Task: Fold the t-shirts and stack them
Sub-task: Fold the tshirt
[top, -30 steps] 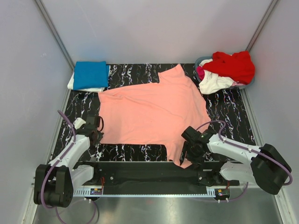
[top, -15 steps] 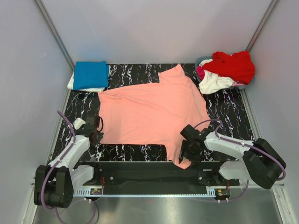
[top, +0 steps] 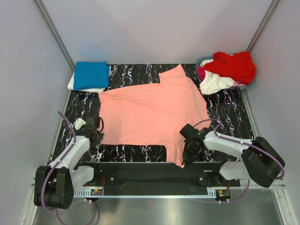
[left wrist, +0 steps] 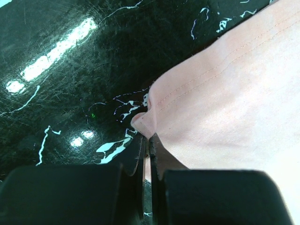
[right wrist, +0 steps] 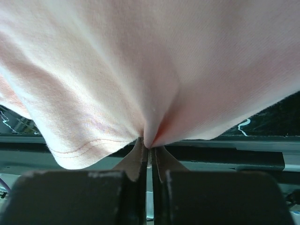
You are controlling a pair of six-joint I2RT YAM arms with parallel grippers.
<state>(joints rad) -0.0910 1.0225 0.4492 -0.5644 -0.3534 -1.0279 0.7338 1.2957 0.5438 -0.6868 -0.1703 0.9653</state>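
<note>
A: The fingers of the left gripper: how do they sit?
B: Pressed together, pinching the near-left corner of the salmon-pink t-shirt. The right gripper pinches its bunched near-right flap. The shirt lies spread mid-table.
A: Why both ends?
B: Probably to lift the near edge evenly for a fold.
A: And the room?
B: Black marbled table, pale grey walls. A folded blue shirt lies far left and a basket of shirts far right.

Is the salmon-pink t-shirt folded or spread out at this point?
Spread out. The salmon-pink t-shirt lies open across the table, sleeves out, unfolded; the left hand and right hand each pinch a near corner.
</note>
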